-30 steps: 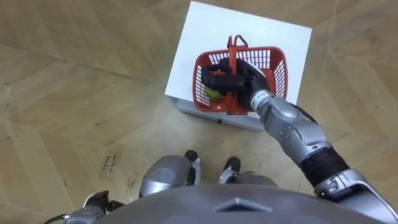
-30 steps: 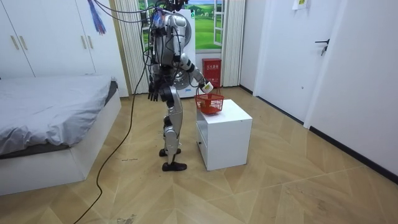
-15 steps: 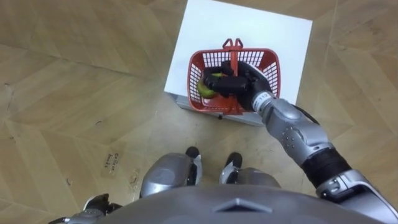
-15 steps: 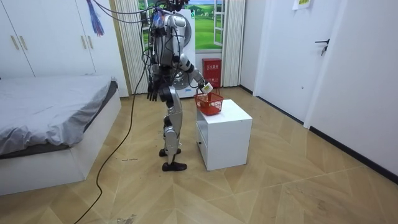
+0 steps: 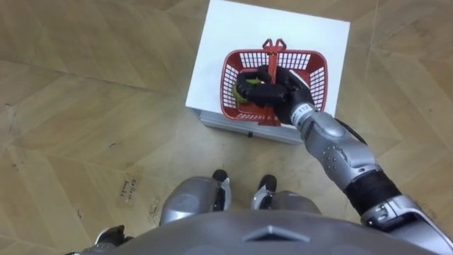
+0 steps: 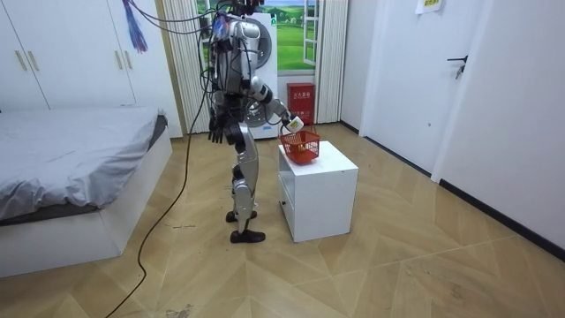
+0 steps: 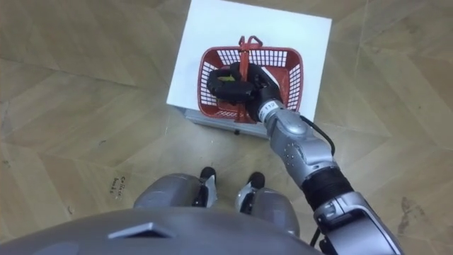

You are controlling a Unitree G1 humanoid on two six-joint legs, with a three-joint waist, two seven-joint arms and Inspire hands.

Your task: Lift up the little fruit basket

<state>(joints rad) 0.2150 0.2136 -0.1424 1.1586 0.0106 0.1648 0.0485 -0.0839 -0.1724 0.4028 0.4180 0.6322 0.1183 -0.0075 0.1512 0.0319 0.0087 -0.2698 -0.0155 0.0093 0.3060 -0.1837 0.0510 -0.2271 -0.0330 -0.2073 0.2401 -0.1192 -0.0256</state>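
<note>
Boxy, smooth-topped white cabinet (image 5: 226,32). At its near edge sits the red plastic lattice basket (image 5: 318,76), its handle gripped by the right hand (image 5: 282,90)'s curled dark fingers (left hand (image 6: 214,136) dangles loose). Inside lies rounded yellow-green fruit (image 5: 238,93).

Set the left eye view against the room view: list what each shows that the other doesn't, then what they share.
Left eye view: green fruit inside the basket, and the right hand curled round its handle. Room view: the bed, wardrobe and door, plus the left hand hanging open beside the robot's thigh. Both: the red basket over the white cabinet, with the right hand at it.
</note>
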